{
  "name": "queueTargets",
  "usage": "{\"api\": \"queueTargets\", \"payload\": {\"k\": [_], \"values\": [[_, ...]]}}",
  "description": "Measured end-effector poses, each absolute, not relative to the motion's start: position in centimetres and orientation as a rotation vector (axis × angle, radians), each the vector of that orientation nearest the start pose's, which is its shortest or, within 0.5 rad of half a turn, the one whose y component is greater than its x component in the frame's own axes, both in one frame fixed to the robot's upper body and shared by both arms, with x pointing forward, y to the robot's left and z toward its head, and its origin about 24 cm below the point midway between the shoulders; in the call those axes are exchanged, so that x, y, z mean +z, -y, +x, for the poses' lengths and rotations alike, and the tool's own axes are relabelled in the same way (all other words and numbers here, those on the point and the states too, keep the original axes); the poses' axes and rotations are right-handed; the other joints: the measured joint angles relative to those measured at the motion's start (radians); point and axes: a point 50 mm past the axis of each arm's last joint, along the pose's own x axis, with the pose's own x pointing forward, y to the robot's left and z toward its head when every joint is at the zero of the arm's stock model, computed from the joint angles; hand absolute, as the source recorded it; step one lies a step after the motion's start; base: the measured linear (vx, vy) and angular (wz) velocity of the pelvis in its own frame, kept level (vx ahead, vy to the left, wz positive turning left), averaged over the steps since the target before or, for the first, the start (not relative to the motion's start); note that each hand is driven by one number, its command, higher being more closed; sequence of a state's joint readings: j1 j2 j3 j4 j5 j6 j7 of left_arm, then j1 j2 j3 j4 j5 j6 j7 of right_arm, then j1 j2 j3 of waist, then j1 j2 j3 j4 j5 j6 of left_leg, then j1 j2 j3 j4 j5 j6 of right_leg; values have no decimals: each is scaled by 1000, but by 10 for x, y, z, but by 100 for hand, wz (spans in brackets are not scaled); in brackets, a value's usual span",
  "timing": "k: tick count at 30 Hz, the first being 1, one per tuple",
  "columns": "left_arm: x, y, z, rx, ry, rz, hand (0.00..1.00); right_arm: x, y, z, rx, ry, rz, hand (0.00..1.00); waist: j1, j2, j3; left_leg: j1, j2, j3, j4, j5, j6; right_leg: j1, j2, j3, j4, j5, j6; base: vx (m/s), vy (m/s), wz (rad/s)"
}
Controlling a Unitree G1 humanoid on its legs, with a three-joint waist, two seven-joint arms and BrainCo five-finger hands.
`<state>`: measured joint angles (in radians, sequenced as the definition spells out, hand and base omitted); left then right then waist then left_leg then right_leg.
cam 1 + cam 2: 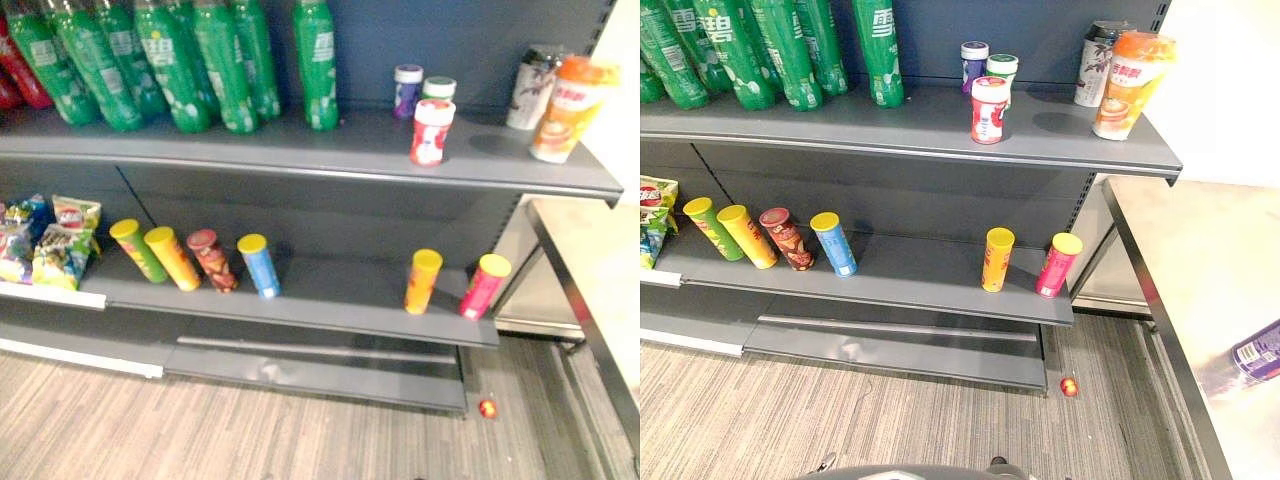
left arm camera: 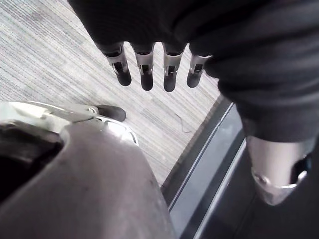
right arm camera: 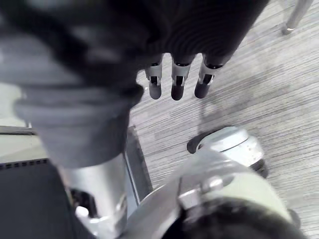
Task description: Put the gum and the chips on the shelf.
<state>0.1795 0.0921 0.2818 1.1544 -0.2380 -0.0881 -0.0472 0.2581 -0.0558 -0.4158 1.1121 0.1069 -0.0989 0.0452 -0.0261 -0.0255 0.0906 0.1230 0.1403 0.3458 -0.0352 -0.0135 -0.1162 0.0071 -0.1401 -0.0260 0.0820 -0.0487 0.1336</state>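
Note:
Three small gum jars stand on the upper shelf (image 1: 330, 150): a purple one (image 1: 407, 90), a green-lidded one (image 1: 438, 88) and a red and white one (image 1: 432, 131) in front of them. Several chips cans stand on the lower shelf (image 1: 330, 300), with a yellow-orange can (image 1: 423, 281) and a pink can (image 1: 484, 286) at its right end. My left hand (image 2: 146, 74) hangs over the floor with straight fingers and holds nothing. My right hand (image 3: 177, 82) hangs the same way, also with nothing in it.
Green bottles (image 1: 200, 60) fill the upper shelf's left; two drink cups (image 1: 565, 105) stand at its right end. Snack bags (image 1: 55, 240) lie at the lower shelf's left. A pale table (image 1: 1200, 260) on the right carries a purple container (image 1: 1258, 355). A small red ball (image 1: 488, 408) lies on the floor.

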Motion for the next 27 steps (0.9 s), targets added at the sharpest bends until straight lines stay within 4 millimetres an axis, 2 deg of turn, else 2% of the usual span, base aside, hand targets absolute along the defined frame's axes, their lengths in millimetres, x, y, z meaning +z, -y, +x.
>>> {"api": "queueTargets", "payload": {"k": [1, 2, 3, 4, 6, 7, 8, 9, 10, 12, 13, 15, 17, 19, 22, 24, 27], "values": [[-169, -220, 36, 496, -1147, -305, 0, -169, 221, 0, -571, -1201, 280, 0, 0, -5, 21, -19, 5, -1, 84, -47, 3, -8, -10, 4, 55, -24, 1, 29, 31, -6], [-169, -220, 37, 514, -1137, -326, 0, -168, 222, -6, -630, -1199, 311, 0, -3, -3, 39, -47, 22, 0, 195, -103, 6, -11, -18, 10, 95, -41, 6, 3, 39, -14], [-169, -219, 38, 519, -1133, -335, 0, -168, 222, -10, -658, -1198, 329, 0, -4, 3, 43, -67, 34, 2, 250, -132, 7, -15, -19, 16, 103, -44, 8, 3, 55, -29], [-169, -218, 39, 527, -1128, -348, 0, -168, 221, -13, -691, -1193, 353, 0, -7, 12, 48, -97, 56, 11, 331, -174, 9, -25, -11, 30, 110, -44, 12, -20, 86, -40], [-168, -217, 44, 552, -1103, -378, 0, -167, 221, -9, -712, -1165, 368, 0, -30, 30, 60, -188, 141, 64, 509, -281, 20, -77, 27, 80, 108, -16, 38, -88, 151, -78], [-168, -218, 44, 561, -1098, -381, 0, -167, 219, -8, -713, -1157, 374, 0, -29, 28, 61, -199, 160, 88, 534, -301, 24, -91, 34, 94, 100, -8, 40, -125, 193, -119], [-167, -219, 46, 575, -1083, -386, 0, -167, 214, -5, -725, -1142, 398, 0, -25, 28, 64, -203, 175, 135, 548, -327, 33, -111, 12, 62, 75, -7, 35, -112, 221, -113], [-166, -222, 50, 579, -1066, -382, 0, -168, 207, -3, -726, -1137, 422, 0, -26, 25, 66, -201, 192, 168, 548, -326, 45, -118, -11, -10, 78, -17, 2, -62, 201, -128], [-164, -223, 57, 570, -1036, -373, 0, -168, 205, -5, -758, -1131, 458, 0, -27, 25, 67, -200, 217, 204, 543, -324, 53, -135, -36, -139, 115, -15, -24, -22, 216, -97], [-162, -223, 73, 547, -1002, -367, 0, -170, 201, -9, -765, -1165, 453, 0, -24, 19, 68, -169, 236, 275, 503, -298, 51, -118, -84, -309, 233, -31, -51, 26, 152, -87], [-162, -221, 74, 530, -1003, -360, 0, -170, 201, -9, -759, -1168, 451, 0, -23, 16, 68, -153, 230, 298, 481, -285, 49, -104, -99, -344, 264, -38, -61, 57, 120, -92], [-161, -211, 88, 434, -1001, -320, 0, -171, 202, 1, -727, -1172, 434, 0, -27, 3, 67, -100, 183, 386, 380, -232, 50, -50, -147, -424, 329, -37, -73, 91, 61, -93], [-158, -213, 100, 398, -980, -296, 0, -172, 206, 5, -729, -1177, 423, 0, -25, -9, 64, -95, 166, 434, 353, -207, 44, -29, -137, -462, 265, -28, -77, 75, -61, -80], [-159, -210, 101, 381, -996, -296, 0, -171, 213, 11, -696, -1173, 393, 0, -28, 0, 69, -54, 166, 511, 311, -162, 40, -24, -111, -524, 204, -20, -85, 46, -124, -94], [-161, -207, 97, 360, -1016, -292, 0, -170, 218, 16, -694, -1168, 374, 0, -26, 3, 67, -10, 188, 593, 298, -145, 17, -21, -70, -528, 135, -16, -79, 36, -148, -84], [-161, -206, 97, 361, -1019, -295, 0, -169, 222, 29, -685, -1138, 366, 0, -25, 8, 71, 5, 198, 645, 300, -140, 7, -38, -56, -530, 117, -12, -73, 1, -140, -88], [-162, -200, 97, 352, -1024, -309, 0, -168, 222, 38, -674, -1116, 369, 0, -29, 27, 81, 44, 206, 693, 309, -129, -10, -33, -35, -507, 87, -12, -73, -33, -97, -63]]}}
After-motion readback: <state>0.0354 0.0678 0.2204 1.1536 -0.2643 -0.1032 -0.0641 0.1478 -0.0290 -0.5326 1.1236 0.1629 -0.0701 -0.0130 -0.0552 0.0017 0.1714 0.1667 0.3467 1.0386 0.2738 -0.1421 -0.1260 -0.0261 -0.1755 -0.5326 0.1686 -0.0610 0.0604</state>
